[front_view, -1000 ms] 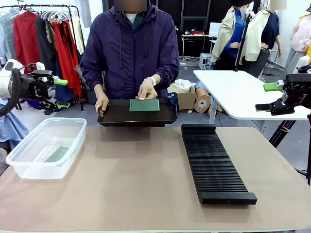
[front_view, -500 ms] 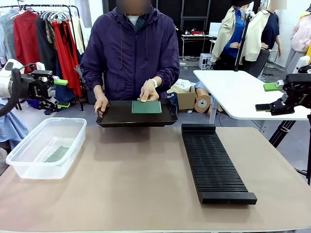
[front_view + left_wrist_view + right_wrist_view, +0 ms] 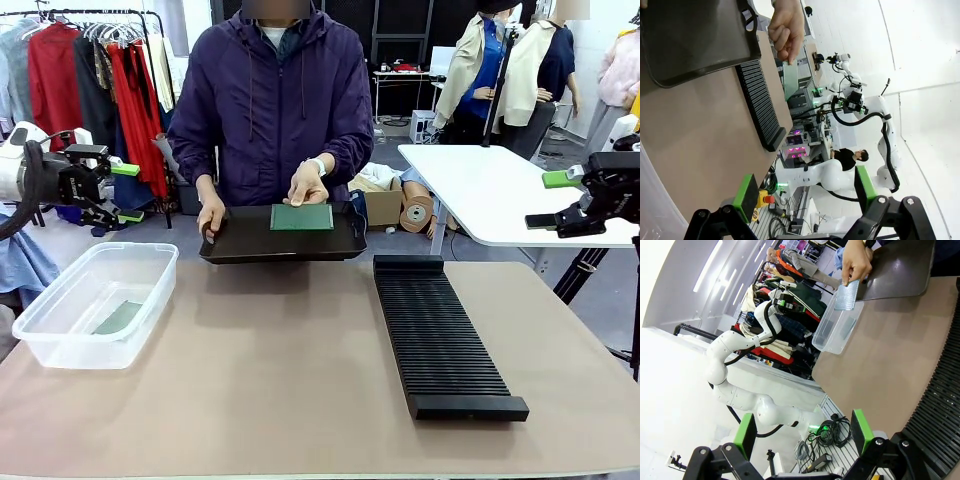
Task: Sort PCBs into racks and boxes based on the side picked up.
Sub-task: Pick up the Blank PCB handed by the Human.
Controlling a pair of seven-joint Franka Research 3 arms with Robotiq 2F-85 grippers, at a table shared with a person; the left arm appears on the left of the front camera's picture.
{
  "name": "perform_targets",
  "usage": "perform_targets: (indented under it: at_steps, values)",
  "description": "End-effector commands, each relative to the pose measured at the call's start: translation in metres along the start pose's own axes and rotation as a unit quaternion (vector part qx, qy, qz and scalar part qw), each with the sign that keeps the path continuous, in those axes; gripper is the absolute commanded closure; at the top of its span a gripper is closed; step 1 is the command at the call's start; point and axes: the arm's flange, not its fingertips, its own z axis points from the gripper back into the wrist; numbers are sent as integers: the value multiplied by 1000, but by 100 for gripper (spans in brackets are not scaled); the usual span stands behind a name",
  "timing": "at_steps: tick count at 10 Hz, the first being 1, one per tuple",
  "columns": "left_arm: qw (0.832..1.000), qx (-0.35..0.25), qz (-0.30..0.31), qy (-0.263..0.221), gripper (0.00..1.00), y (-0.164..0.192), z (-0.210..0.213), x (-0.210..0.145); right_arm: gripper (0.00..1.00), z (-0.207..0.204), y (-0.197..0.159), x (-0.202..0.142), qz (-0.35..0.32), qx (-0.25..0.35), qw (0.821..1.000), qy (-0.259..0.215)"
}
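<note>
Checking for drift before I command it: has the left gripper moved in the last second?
No. The left gripper sits at the same spot against the clothes rail behind it, jaws open.

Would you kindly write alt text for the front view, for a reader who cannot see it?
Across the table, a person's hand holds a green PCB over a black tray. A clear tub with another PCB sits left, a slotted black rack right; the left gripper and right gripper hang open at the sides.

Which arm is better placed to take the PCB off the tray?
Left, likely: the left gripper hangs open nearer the tray and PCB; the right gripper, also open, sits farther, past the rack.
</note>
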Motion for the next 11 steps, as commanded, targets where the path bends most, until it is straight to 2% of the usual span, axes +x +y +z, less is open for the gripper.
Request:
perform_targets:
  at_steps: [1,11]
  values:
    - [1000,4,1,0,0,0,1,0,0,-22,-6,9,2,4,1000,-8]
    - [1000,4,1,0,0,0,1,0,0,-126,-64,26,-18,11,999,34]
